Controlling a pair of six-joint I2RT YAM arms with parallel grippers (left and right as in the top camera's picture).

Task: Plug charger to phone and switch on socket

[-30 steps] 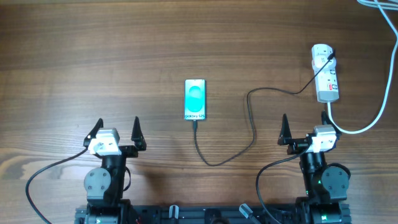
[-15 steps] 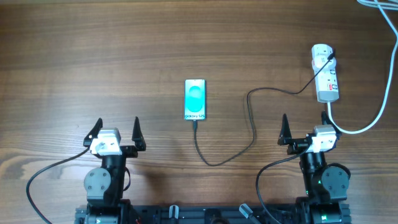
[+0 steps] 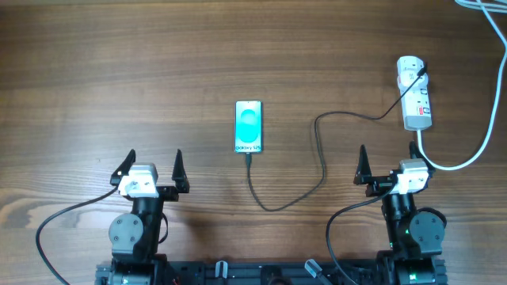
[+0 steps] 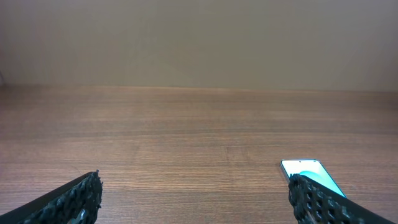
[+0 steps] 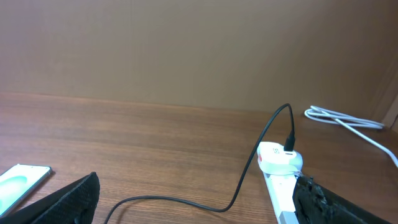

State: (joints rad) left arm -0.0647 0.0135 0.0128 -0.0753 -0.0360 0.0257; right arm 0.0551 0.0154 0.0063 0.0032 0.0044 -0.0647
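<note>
The phone (image 3: 249,127) lies flat at mid-table, its screen lit cyan-green; it also shows as the phone (image 4: 303,168) in the left wrist view and the phone (image 5: 22,183) in the right wrist view. The charger (image 3: 320,158), a thin black cable, runs from the phone's near end in a loop to a black plug (image 3: 422,73) in the white socket (image 3: 414,95). Whether its tip is seated in the phone I cannot tell. My left gripper (image 3: 154,157) stands open, near and left of the phone. My right gripper (image 3: 388,154) stands open just short of the socket (image 5: 280,167).
A thick white lead (image 3: 467,158) leaves the socket's near end, curves right and runs off along the table's right edge. More of the white lead (image 5: 342,117) lies at the far right. Each arm's own black cable (image 3: 63,218) trails by its base.
My left gripper has shifted slightly to the right. The right arm, phone, charger and socket have not moved.
</note>
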